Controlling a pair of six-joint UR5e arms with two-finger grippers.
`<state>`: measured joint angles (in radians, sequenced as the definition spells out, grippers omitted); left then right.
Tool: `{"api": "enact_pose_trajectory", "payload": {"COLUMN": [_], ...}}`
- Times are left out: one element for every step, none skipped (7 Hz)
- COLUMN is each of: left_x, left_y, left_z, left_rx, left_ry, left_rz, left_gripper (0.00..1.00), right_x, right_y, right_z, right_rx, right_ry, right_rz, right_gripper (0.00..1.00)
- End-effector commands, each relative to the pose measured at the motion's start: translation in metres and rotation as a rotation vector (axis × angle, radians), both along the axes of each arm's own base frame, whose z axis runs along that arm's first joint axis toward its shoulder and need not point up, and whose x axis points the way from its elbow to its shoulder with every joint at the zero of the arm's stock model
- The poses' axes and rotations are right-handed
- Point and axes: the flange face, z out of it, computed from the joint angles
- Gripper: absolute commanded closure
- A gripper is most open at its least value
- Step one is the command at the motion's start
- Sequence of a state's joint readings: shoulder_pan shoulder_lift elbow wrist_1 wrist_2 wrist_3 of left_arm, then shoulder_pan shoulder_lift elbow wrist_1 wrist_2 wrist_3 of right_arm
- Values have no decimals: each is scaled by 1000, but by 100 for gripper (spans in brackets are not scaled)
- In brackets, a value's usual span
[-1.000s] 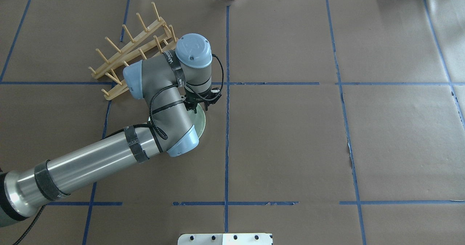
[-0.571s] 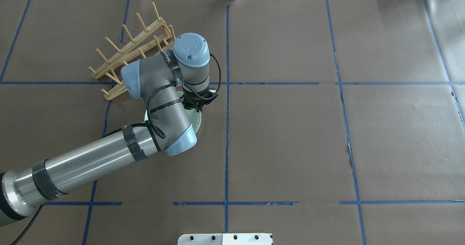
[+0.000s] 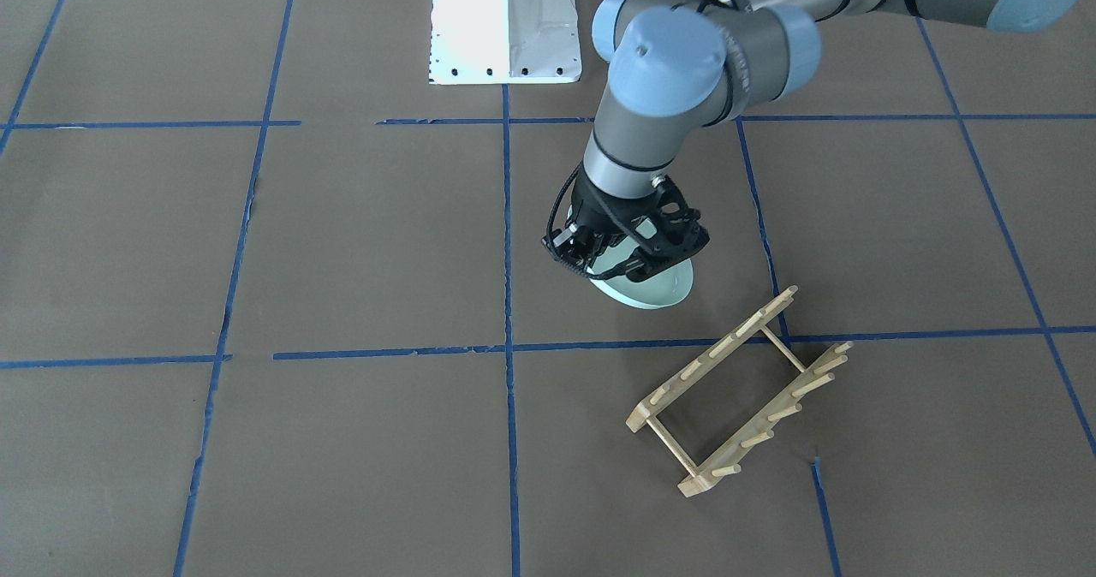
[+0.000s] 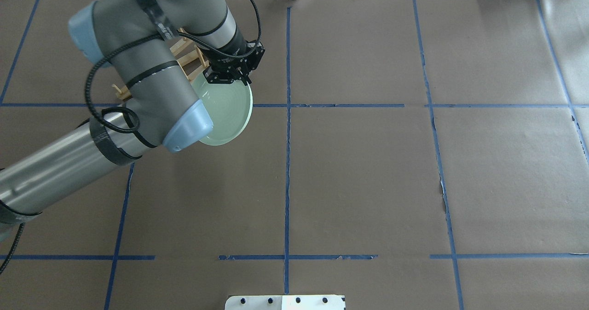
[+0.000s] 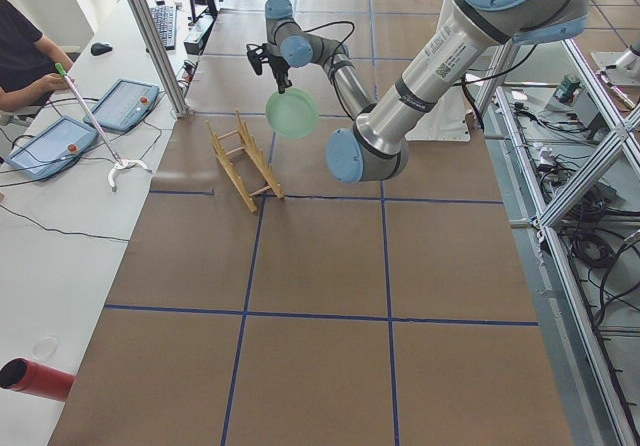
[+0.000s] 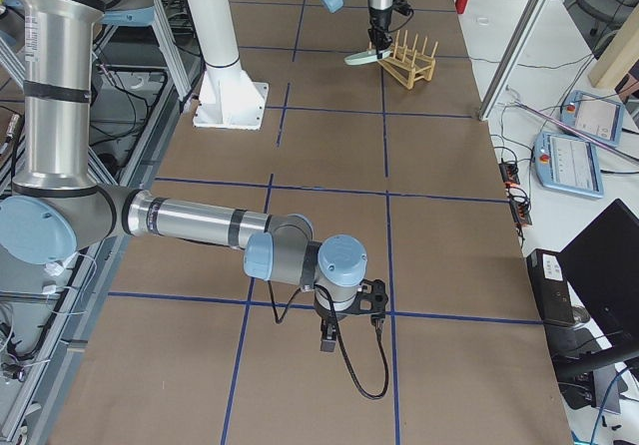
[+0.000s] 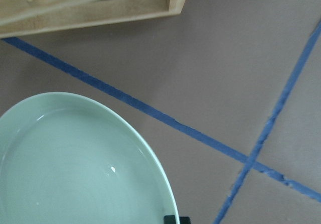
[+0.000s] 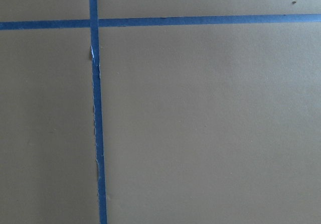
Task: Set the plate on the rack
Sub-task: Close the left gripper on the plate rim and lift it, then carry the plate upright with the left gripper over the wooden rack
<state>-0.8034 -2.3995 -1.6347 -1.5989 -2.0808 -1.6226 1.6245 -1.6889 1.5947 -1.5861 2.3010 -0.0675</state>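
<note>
Above the brown-papered table (image 4: 368, 186), near its left half, the left gripper (image 4: 228, 77) clamps the plate (image 4: 228, 114) by the rim edge that lies farthest from the robot. Its fingers are closed narrowly on that rim, one above and one below. The plate is pale mint green, round, with faint concentric rings. It hangs clear of the table surface and is tilted, its free edge sloping down and toward the robot; a shadow lies beneath it in the front-facing view (image 3: 655, 290). From the table's left end the plate (image 5: 292, 114) shows below the gripper, raised above the level of the rack (image 5: 245, 166).

The rack (image 3: 712, 354) rests on the table just beside the plate and apart from it. It consists of two parallel light-wood rails with upright pegs, joined by thin cross dowels, and holds nothing. In the left wrist view the plate (image 7: 75, 169) fills the lower left, and one rack rail (image 7: 100, 10) crosses the top edge.

The right gripper (image 6: 327, 340) hangs low over the table, well apart from plate and rack. Whether its fingers are spread or closed cannot be told. Its wrist view shows only paper and blue tape (image 8: 95, 108).
</note>
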Motion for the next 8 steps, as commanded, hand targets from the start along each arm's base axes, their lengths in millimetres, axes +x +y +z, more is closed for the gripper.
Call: {"api": "enact_pose_trajectory", "payload": {"left_x": [-101,-128,-149,-154,-157,-158,-160,-157], "left_y": [-15,-13,-11,-27,-48,-55,-58,-65], "left_z": [-29,-9,12,28,50,65,77,90], "left_rx": [97,155,223,290,402,447,454,460], "left_ry": [229,403,509,546,628,674,663,657], "left_rz": [-187,-252,-281,-349,-485,-524,-562,-582], "left_gripper": [100,100,100,100,100,100,100,100], "right_x": [0,0,0,0,0,0,0,0], "right_y": [0,0,0,0,0,0,0,0], "right_z": [0,0,0,0,0,0,0,0], "right_rx": [-1,1,1,-1,-1,-1,1,-1], "right_ry": [0,0,0,0,0,0,0,0], "right_rz": [0,0,0,0,0,0,0,0], "right_gripper": [0,0,0,0,0,0,0,0]}}
